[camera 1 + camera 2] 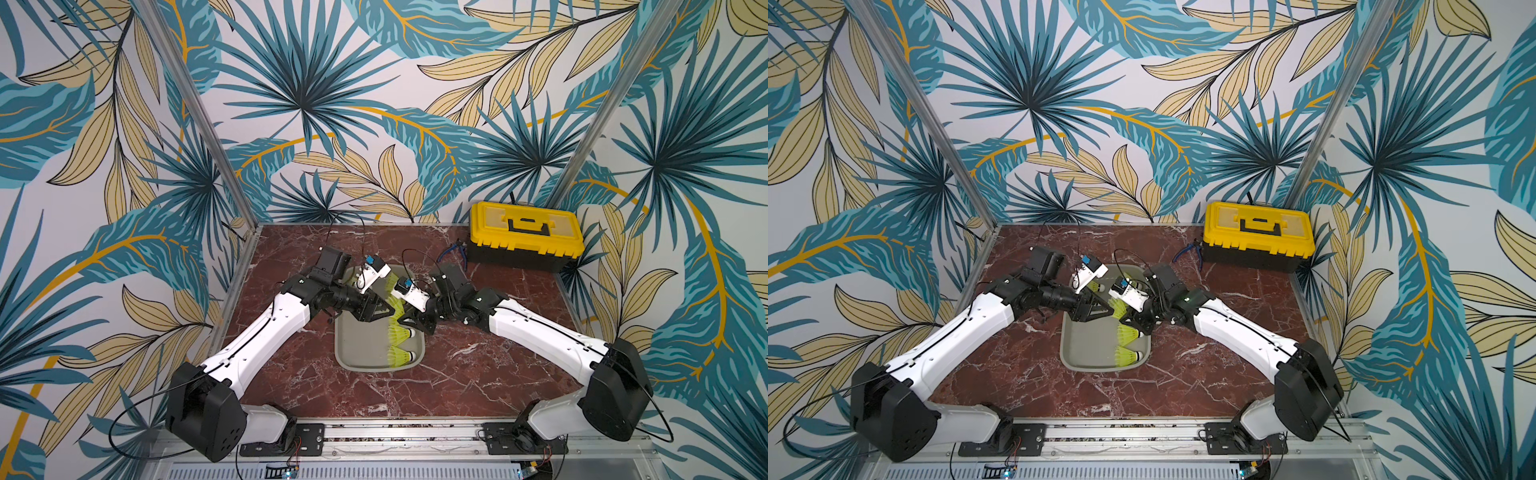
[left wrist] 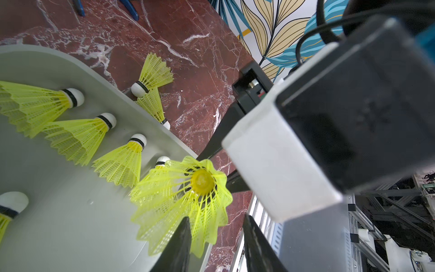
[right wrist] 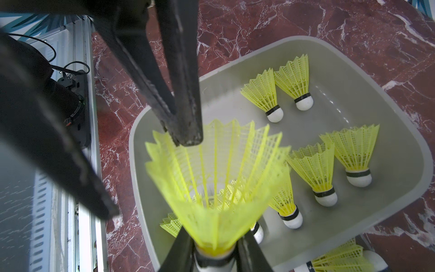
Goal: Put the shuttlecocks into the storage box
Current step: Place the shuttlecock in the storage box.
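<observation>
The grey storage box (image 1: 345,345) (image 1: 1071,345) (image 3: 388,113) lies mid-table with several yellow-green shuttlecocks (image 3: 315,169) (image 1: 399,334) (image 1: 1127,334) lying in it. My right gripper (image 3: 215,247) (image 1: 401,322) is shut on the white tip and dark band of one shuttlecock (image 3: 211,183) (image 2: 188,200), held over the box with its skirt towards my left gripper (image 2: 216,235) (image 1: 391,311). The left jaws stand apart, with the skirt's rim between them. Two more shuttlecocks (image 2: 153,75) (image 2: 150,106) lie on the marble just outside the box rim (image 2: 146,110).
A yellow-lidded black toolbox (image 1: 525,237) (image 1: 1258,232) stands at the back right, with blue-handled pliers (image 1: 455,249) (image 1: 1187,251) on the marble beside it. Both arms meet over the box's far half. An aluminium rail (image 1: 395,432) runs along the table's front edge.
</observation>
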`<state>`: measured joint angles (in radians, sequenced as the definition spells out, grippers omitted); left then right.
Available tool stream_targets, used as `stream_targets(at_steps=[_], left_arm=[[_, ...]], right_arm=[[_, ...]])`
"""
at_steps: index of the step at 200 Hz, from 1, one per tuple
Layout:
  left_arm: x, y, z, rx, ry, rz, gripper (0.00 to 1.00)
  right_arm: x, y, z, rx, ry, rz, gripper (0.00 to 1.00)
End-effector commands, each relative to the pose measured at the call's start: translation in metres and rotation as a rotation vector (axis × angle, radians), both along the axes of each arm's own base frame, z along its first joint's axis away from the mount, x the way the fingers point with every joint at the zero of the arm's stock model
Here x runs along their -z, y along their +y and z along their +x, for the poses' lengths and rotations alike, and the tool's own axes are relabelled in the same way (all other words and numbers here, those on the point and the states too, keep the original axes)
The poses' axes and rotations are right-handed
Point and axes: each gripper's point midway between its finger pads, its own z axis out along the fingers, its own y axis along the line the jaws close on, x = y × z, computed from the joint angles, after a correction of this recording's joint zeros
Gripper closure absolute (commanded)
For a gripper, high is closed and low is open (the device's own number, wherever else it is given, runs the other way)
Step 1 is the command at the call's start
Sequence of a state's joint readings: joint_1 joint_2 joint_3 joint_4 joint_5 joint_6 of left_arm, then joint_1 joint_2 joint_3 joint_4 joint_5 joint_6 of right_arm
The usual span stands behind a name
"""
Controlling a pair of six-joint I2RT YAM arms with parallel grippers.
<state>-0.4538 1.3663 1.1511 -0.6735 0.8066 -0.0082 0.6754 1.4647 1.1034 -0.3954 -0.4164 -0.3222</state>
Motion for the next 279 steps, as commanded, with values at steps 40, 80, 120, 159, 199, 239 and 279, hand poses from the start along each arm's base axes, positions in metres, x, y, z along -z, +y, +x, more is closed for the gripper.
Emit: stream_targets(at_steps=[40, 80, 120, 159, 199, 239, 279], left_arm=[[-0.019, -0.010, 0.006, 0.026, -0.047, -0.039, 0.90], [-0.024, -0.011, 0.019, -0.057, -0.056, -0.068, 1.00], [-0.025, -0.006, 0.038, -0.221, -0.061, -0.108, 1.00], [-0.017, 0.009, 0.057, -0.401, -0.062, -0.122, 1.00], [0.009, 0.026, 0.064, -0.497, 0.032, -0.111, 1.00], [0.039, 0.049, 0.065, -0.592, 0.139, -0.054, 1.00], [0.057, 0.055, 0.058, -0.616, 0.182, -0.022, 1.00]], right_arm=[[0.005, 0.002, -0.004, -0.008, 0.028, -0.016, 0.78], [0.005, -0.008, 0.011, 0.083, -0.030, -0.034, 0.57], [0.001, -0.028, 0.030, 0.245, -0.147, -0.035, 0.41], [-0.013, -0.054, 0.041, 0.410, -0.262, 0.004, 0.40], [-0.025, -0.088, 0.044, 0.568, -0.362, 0.013, 0.38], [-0.031, -0.110, 0.039, 0.645, -0.412, 0.007, 0.38], [-0.029, -0.122, 0.036, 0.682, -0.428, -0.006, 0.38]])
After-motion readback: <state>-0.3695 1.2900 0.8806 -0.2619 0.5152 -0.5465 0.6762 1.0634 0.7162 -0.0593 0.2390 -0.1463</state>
